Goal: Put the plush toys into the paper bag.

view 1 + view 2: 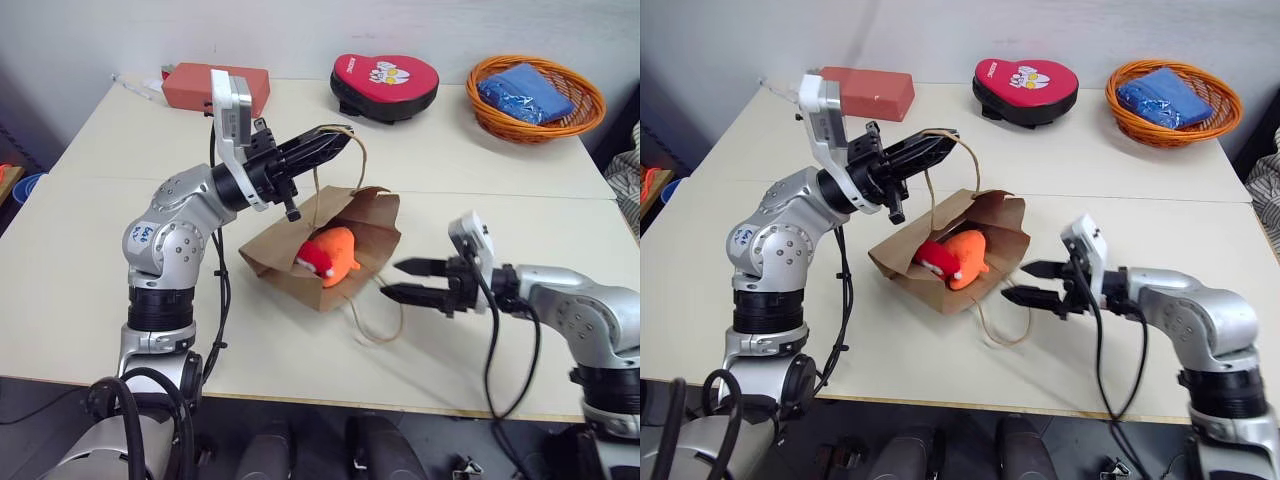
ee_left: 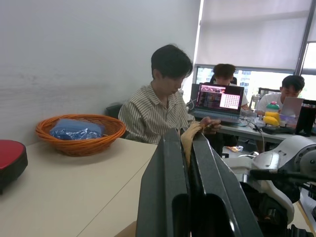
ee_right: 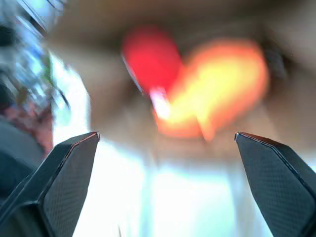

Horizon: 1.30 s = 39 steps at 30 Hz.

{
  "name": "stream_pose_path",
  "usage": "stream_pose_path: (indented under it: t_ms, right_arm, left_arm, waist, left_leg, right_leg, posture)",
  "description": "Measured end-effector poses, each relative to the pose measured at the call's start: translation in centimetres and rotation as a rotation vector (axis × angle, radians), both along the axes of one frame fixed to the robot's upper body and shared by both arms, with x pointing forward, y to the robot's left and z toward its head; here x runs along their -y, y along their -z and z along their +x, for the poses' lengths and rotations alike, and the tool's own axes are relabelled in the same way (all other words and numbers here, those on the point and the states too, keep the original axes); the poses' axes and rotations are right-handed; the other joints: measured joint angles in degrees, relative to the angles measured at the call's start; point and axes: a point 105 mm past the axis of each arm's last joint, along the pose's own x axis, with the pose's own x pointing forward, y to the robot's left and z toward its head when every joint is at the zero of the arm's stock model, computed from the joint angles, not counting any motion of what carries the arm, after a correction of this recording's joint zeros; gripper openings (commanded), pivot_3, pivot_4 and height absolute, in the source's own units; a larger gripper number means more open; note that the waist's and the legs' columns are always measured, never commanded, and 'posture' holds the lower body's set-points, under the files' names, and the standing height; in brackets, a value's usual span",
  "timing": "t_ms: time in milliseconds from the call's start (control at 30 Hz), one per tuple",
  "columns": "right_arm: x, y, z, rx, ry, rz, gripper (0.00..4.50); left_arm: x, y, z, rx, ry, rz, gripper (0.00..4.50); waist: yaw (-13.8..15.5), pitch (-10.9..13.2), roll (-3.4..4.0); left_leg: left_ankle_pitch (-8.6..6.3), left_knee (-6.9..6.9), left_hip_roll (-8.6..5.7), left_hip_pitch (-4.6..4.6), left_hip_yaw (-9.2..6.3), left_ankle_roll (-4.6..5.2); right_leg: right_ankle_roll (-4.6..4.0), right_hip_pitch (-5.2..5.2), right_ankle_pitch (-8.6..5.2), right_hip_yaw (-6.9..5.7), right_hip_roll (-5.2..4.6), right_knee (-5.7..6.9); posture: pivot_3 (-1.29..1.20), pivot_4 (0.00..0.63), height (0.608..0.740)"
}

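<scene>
- Brown kraft paper bag (image 1: 330, 250) lies on its side on the pale table (image 1: 90, 250) in the head views, mouth toward the right gripper (image 1: 405, 280); the bright orange fuzzy toy (image 1: 338, 252) and the smaller red fuzzy toy (image 1: 312, 261) sit in that mouth.
- Left gripper (image 1: 335, 140) pinches the bag's upper twisted-cord handle (image 1: 357, 150), lifted above the bag.
- Right gripper's fingers are spread, empty, just beside the mouth.
- Left wrist view: black fingers (image 2: 165, 197) pressed on the cord; an orange wicker basket (image 2: 79, 140) behind.
- Right wrist view: both toys blurred between parted fingers (image 3: 64, 168).

Silver-grey jointed arms with black cables, white wrist camera housings, and black two-fingered left end effector (image 1: 335, 140).
</scene>
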Motion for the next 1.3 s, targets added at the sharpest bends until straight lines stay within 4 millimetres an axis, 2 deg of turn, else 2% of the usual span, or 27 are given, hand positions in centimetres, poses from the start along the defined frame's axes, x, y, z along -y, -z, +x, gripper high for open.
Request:
stream_pose_path:
  t_ms: [133,300,333,400,600,767,833,1033,1067,1167,1233,1267,1300]
  right_arm:
    - [0.3,1.7,0.5,-0.106,0.092,0.025,4.48]
    - [0.1,2.6,1.0,-0.191,0.126,0.047,4.48]
    - [0.0,2.6,1.1,-0.21,0.126,0.057,4.3]
    - [-0.7,2.7,0.8,-0.256,0.102,0.08,3.9]
    - [-2.2,3.7,0.5,-0.334,0.062,0.112,1.82]
    - [-2.4,3.0,0.3,-0.363,0.052,0.167,0.07]
    - [-1.9,2.3,0.4,-0.359,0.066,0.193,0.07]
    - [-0.3,-1.0,-0.1,-0.333,0.057,0.301,0.07]
    - [0.1,-2.3,-0.2,-0.302,0.044,0.326,0.07]
    - [1.0,-8.9,-0.5,-0.187,-0.061,0.46,0.07]
    - [1.7,-12.3,-0.8,-0.085,-0.086,0.49,0.07]
    - [1.8,-13.7,-1.0,-0.047,-0.105,0.512,0.07]
    - [1.7,-14.2,-1.1,-0.034,-0.115,0.522,0.07]
  left_arm:
    - [0.2,0.0,-0.2,-0.001,0.01,0.005,0.0]
    - [0.2,0.1,-0.1,-0.004,0.007,0.006,0.0]
    - [0.1,0.2,-0.1,-0.006,0.006,0.006,0.0]
    - [0.2,0.2,-0.1,-0.008,0.007,0.008,0.0]
    - [0.1,0.2,-0.1,-0.01,0.0,0.007,0.0]
    - [0.1,0.2,0.0,-0.011,-0.002,0.007,0.0]
    - [0.1,0.2,0.0,-0.011,-0.004,0.007,0.0]
    - [-0.1,0.1,0.1,-0.009,-0.01,0.002,0.0]
    - [-0.1,0.1,0.1,-0.007,-0.011,0.001,0.0]
    - [-0.4,-0.8,0.6,0.012,-0.022,-0.023,0.0]
    - [-0.8,-1.5,0.9,0.031,-0.037,-0.043,0.0]
    - [-1.3,-1.9,1.1,0.042,-0.053,-0.051,0.0]
    - [-1.4,-1.9,1.2,0.045,-0.06,-0.055,0.0]
  waist:
    - [-0.08,0.0,-0.01]
    - [0.21,0.0,0.0]
    - [0.2,-0.01,-0.03]
    - [0.15,-0.02,-0.04]
    - [0.15,-0.02,-0.04]
    - [0.17,-0.02,-0.04]
    - [0.18,-0.02,-0.04]
    - [0.2,-0.02,-0.04]
    - [0.1,-0.02,-0.04]
    - [0.2,0.03,0.01]
    - [0.24,0.02,-0.01]
    - [0.19,-0.01,-0.06]
    - [0.13,-0.01,-0.06]
  left_leg:
    - [0.01,0.01,0.02,0.03,0.04,-0.01]
    - [0.01,0.04,0.0,0.02,0.04,0.0]
    - [0.01,0.04,0.01,0.02,0.02,0.0]
    - [0.01,0.03,0.01,0.02,0.01,0.0]
    - [0.01,0.03,0.01,0.02,0.02,0.0]
    - [0.01,0.03,0.01,0.02,0.02,0.0]
    - [0.01,0.03,0.0,0.02,0.01,0.0]
    - [0.01,0.02,0.0,0.01,0.02,0.0]
    - [0.01,0.02,0.01,0.01,0.03,0.0]
    - [0.03,0.06,-0.02,-0.06,0.1,0.04]
    - [0.03,0.04,0.0,-0.06,0.03,0.04]
    - [0.03,-0.01,0.04,-0.06,0.01,0.04]
    - [0.03,-0.04,0.04,-0.06,0.02,0.04]
  right_leg:
    - [0.0,-0.03,0.0,0.03,0.03,0.14]
    - [0.0,-0.02,0.0,0.03,0.01,0.12]
    - [0.0,-0.01,0.0,0.02,0.01,0.1]
    - [0.0,-0.02,0.0,0.01,0.02,0.12]
    - [0.0,-0.03,0.0,0.01,0.02,0.13]
    - [0.0,-0.03,0.0,0.01,0.01,0.12]
    - [0.0,-0.03,0.0,0.01,0.01,0.13]
    - [0.0,-0.02,0.0,0.0,0.01,0.12]
    - [0.0,-0.02,0.0,0.01,0.02,0.13]
    - [0.0,-0.12,0.0,0.04,0.0,0.25]
    - [0.0,-0.1,0.0,-0.02,0.0,0.21]
    - [0.0,-0.08,0.0,-0.04,0.03,0.21]
    - [0.0,-0.07,0.0,-0.03,0.03,0.23]
  posture:
    - [0.0,0.15,0.74]
    - [0.0,0.15,0.74]
    - [0.0,0.15,0.74]
    - [0.0,0.15,0.74]
    - [0.0,0.15,0.74]
    - [0.0,0.15,0.74]
    - [0.0,0.15,0.74]
    - [0.0,0.15,0.74]
    - [0.0,0.15,0.74]
    - [0.0,0.15,0.74]
    - [0.0,0.15,0.74]
    - [0.0,0.15,0.74]
    - [0.0,0.15,0.74]
